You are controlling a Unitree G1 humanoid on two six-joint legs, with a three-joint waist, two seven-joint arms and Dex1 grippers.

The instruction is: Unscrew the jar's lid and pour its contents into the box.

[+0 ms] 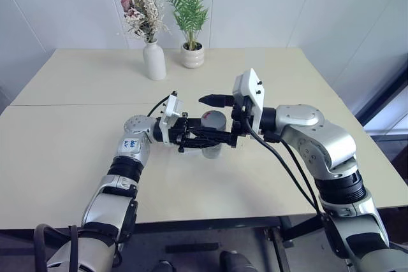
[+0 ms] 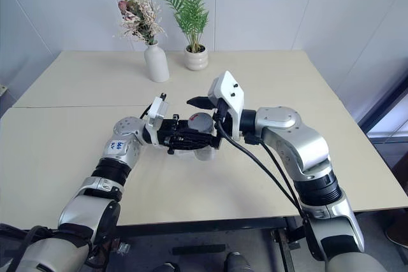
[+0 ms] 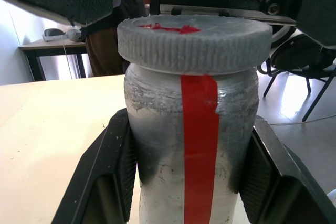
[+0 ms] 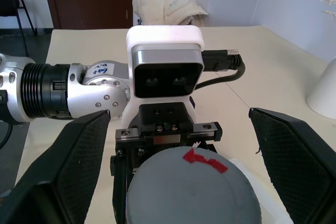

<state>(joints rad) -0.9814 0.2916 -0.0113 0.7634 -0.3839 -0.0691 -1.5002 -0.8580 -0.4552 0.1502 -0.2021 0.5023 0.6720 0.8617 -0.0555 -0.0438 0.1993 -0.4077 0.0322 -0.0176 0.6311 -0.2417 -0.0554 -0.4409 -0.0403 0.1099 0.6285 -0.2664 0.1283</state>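
Note:
My left gripper (image 1: pixel 205 137) is shut on the jar (image 3: pixel 191 145), a small cloudy grey cylinder with a red stripe, held upright above the table. The grey ribbed lid (image 4: pixel 193 192), marked with red tape, sits on top of the jar. My right gripper (image 1: pixel 215 119) reaches in from the right, open. Its fingers (image 4: pixel 68 166) stand wide on either side of the lid without touching it. A pale clear box (image 1: pixel 212 151) shows just under the jar on the table. The contents cannot be made out through the cloudy wall.
A white vase (image 1: pixel 153 59) with dried flowers and a ribbed white pot (image 1: pixel 192 56) with a green plant stand at the back of the beige table (image 1: pixel 76 151). The table's front edge runs just below my arms.

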